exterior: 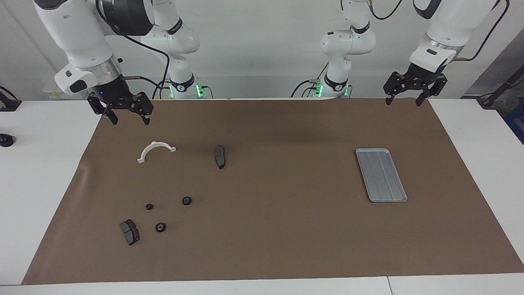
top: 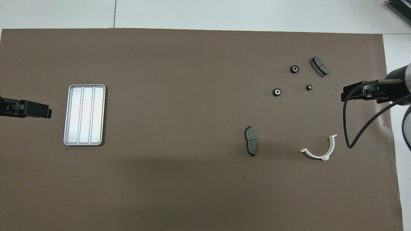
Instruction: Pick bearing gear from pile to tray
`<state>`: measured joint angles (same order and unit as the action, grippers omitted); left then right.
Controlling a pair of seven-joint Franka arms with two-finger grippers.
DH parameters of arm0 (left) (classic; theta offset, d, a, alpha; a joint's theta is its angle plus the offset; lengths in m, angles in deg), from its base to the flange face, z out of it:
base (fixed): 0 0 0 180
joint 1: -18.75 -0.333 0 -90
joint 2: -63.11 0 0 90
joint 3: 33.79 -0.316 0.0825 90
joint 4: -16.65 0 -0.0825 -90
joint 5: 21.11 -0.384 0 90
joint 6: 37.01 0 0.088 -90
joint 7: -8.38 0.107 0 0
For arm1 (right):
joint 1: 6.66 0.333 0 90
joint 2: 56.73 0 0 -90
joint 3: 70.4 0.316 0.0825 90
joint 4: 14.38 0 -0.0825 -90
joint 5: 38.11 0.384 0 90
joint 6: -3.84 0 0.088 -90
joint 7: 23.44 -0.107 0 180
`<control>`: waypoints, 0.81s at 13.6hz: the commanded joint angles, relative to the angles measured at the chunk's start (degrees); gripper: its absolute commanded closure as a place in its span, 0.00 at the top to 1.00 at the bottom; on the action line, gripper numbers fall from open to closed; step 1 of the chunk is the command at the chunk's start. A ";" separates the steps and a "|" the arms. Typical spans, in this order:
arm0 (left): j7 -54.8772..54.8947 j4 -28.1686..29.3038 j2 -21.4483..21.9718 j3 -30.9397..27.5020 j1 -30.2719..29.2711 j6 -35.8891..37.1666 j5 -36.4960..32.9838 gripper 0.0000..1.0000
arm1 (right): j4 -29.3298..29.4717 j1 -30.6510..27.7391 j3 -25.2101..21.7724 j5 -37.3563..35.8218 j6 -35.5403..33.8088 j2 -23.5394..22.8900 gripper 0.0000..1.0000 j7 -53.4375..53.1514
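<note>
Presently both claws open, empty; gears well apart from right claw, left claw

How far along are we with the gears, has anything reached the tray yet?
Nothing is done: the ridged silver-grey metal tray holds nothing. All three small black round gears lie on the brown mat among the dark grey brake pads and white half-ring bracket. Nothing is in hand: the right gripper hangs open over the mat's edge, the left gripper waits open. All three transfers remain.

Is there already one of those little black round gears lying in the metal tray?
No, the tray shows only its own bare ridges, and all three gears lie on the brown mat.
</note>
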<state>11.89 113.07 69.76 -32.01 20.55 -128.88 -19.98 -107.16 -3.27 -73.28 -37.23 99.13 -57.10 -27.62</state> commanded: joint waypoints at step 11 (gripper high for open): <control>-0.26 0.78 0.82 0.59 -1.01 0.02 0.54 1.00 | -11.09 1.53 0.33 -0.08 12.54 3.80 1.00 -0.13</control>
<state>11.89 113.07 69.76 -32.01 20.55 -128.88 -19.98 -112.70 -1.67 -73.14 -37.21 107.30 -55.69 -27.62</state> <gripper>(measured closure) 0.000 0.000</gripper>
